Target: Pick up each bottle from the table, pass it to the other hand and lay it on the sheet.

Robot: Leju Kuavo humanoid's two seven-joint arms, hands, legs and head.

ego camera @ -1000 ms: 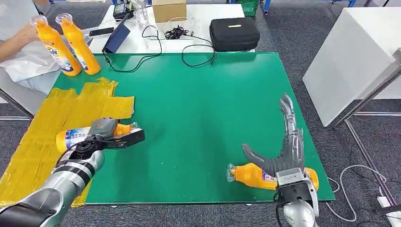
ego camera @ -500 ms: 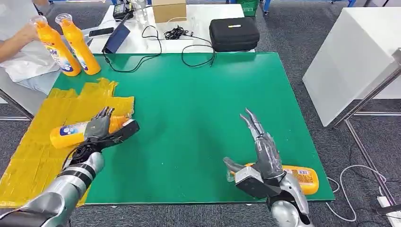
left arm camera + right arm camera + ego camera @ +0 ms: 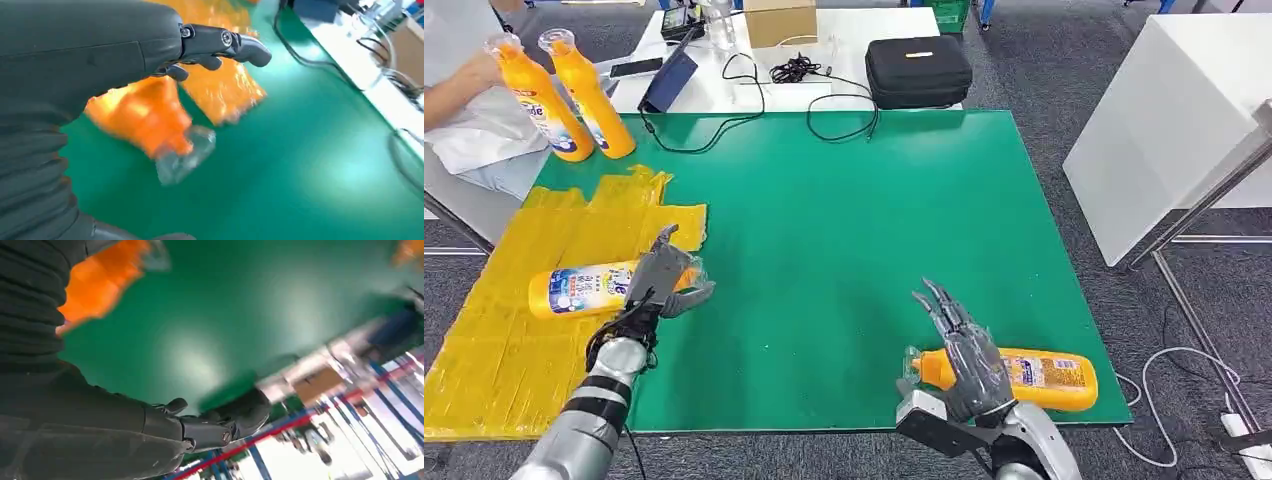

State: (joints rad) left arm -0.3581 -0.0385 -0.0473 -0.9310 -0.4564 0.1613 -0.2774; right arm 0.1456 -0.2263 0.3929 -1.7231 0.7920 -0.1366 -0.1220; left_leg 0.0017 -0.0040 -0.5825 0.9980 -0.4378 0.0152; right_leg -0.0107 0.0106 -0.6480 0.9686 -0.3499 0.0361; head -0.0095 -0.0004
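A: Left hand (image 3: 660, 280)?

B: Mine, fingers spread, holding nothing. It hangs just above the neck end of the bottle (image 3: 589, 288) lying on the sheet (image 3: 514, 330); touching or not, can't tell.

A: Risk?

B: Bottle's round and on its side. If my fingers catch the cap end, I'd guess it rolls onto the green tabletop (image 3: 844, 210).

A: Right hand (image 3: 964, 355)?

B: Open too, fingers apart, over the neck of the second bottle (image 3: 1024, 377), which lies near the tabletop's front edge. A sloppy grab could push it off.

A: Views?

B: Head view gives both bottles' places. Left wrist view, blurred, shows the clear cap (image 3: 186, 156) off the sheet, over green.
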